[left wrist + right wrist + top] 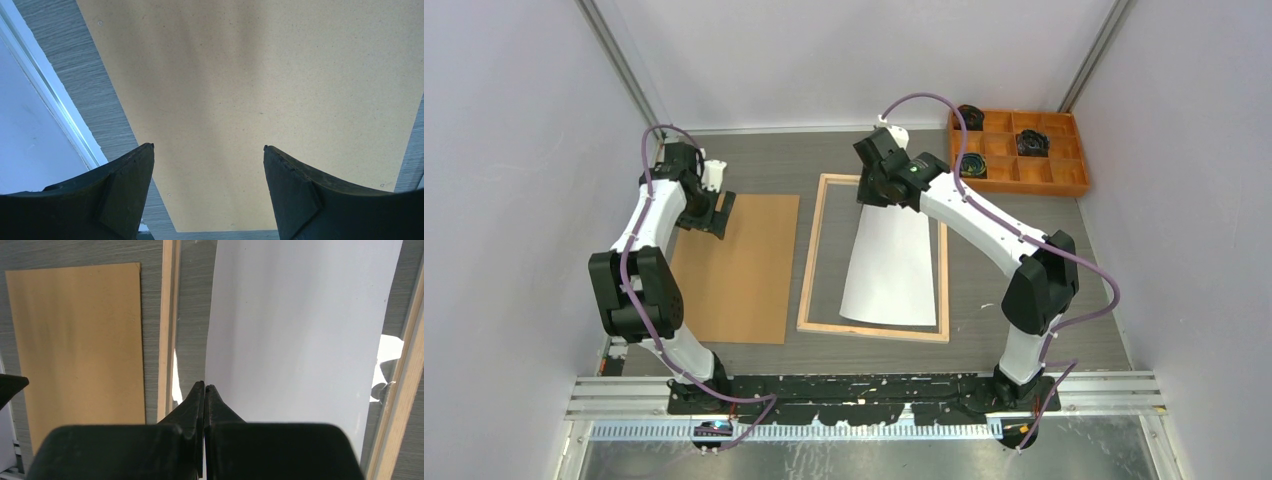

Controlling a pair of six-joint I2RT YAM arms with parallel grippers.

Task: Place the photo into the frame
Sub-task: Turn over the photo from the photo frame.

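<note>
Right tool [205, 386]: clenched flat on the far edge of the photo [894, 265], close to its left corner.
Left tool [208, 147]: released, fingers wide, hanging over the far end of the brown backing board [739, 270], gripping nothing.
Photo position: white back up and sloping; far end lifted in the grip, near edge down inside the frame [816, 260], just short of the near rail.
Frame: flat on the tabletop [824, 155], wood side up, long axis running away from the arm bases, just beside the board.
Photo long axis: roughly in line with the frame's long rails; set toward the right rail, with a strip of open space along the left rail.
Direction from tool: whole sheet stretching from the fingertips back toward the bases and downward.
Nearer arm: right, with the sheet in its grip; left well apart, beyond the left rail.
Step in hand: probably lowering the far end into the opening.
Hinge of the move: far edge to land inside the far rail, not on it; a slight shift leftward likely needed.
Risk: sheet bowing, or right edge riding up on the right rail.
</note>
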